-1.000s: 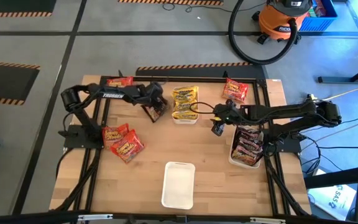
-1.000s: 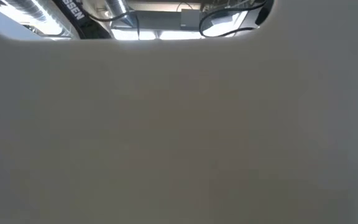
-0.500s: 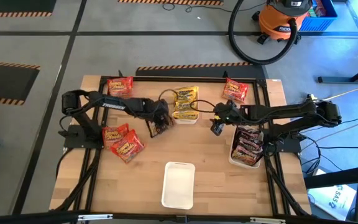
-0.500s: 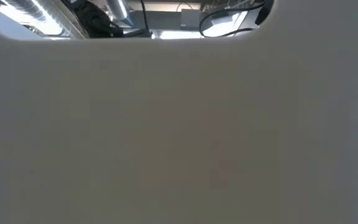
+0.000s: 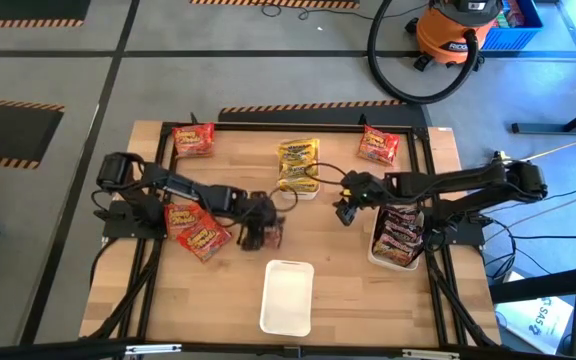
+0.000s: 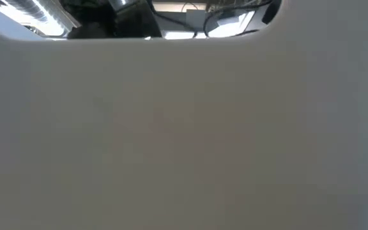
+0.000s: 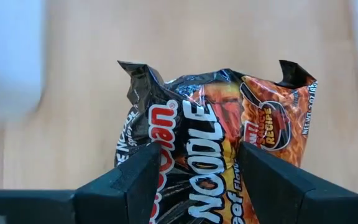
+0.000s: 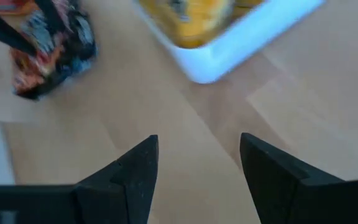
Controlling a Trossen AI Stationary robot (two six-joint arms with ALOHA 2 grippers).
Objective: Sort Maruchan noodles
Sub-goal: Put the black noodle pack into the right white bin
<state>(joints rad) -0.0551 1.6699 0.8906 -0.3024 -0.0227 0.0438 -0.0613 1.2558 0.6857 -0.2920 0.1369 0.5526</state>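
Desk (image 5: pixel 338 290) first: wooden, with three white trays on it. The empty tray (image 5: pixel 288 296) lies at the near middle, the yellow-packet tray (image 5: pixel 297 165) at the far middle, and the dark-packet tray (image 5: pixel 397 235) on the right side. Loose red packets (image 5: pixel 197 229) sit on the left side, with two more at the far edge.

Left gripper (image 5: pixel 259 234) hangs over the middle of the desk, its fingers (image 7: pixel 143 177) clamped on a dark packet (image 7: pixel 219 140), which stands up between them in the wrist view, long axis running away from the wrist. From that packet the empty tray is just nearer the front edge, while the dark-packet tray lies well off to the right, under the right arm.

Right gripper (image 5: pixel 345 212) hovers between the yellow-packet and dark-packet trays, fingers apart and holding nothing; it is the nearer arm to the dark stack.
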